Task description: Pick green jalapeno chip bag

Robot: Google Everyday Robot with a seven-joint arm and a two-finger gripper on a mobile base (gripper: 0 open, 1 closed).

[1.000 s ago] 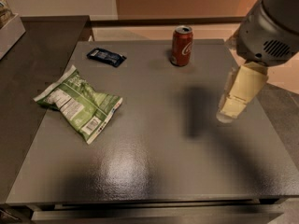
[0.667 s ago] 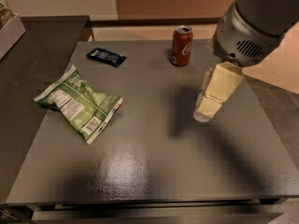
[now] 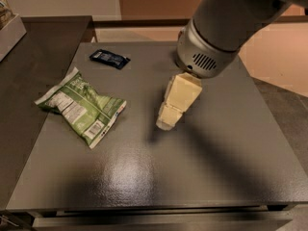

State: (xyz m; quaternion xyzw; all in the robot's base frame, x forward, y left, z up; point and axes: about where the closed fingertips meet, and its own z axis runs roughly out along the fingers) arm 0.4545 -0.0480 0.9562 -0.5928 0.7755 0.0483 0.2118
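The green jalapeno chip bag [image 3: 82, 108] lies flat on the left part of the dark grey table [image 3: 202, 167], crinkled, with white text panels and a barcode facing up. My gripper [image 3: 166, 123] hangs from the grey arm [image 3: 226, 28] over the middle of the table, its cream-coloured fingers pointing down and left. It is to the right of the bag, about a bag's width away, and touches nothing.
A small dark blue packet [image 3: 109, 58] lies at the back left of the table. A darker counter [image 3: 29, 66] adjoins the table on the left, with a white box [image 3: 8, 30] at its far end. The soda can is hidden behind my arm.
My arm and gripper have swung left, from the table's right side to its middle, closer to the green bag. The arm now covers the soda can. The bag and packet have not moved.
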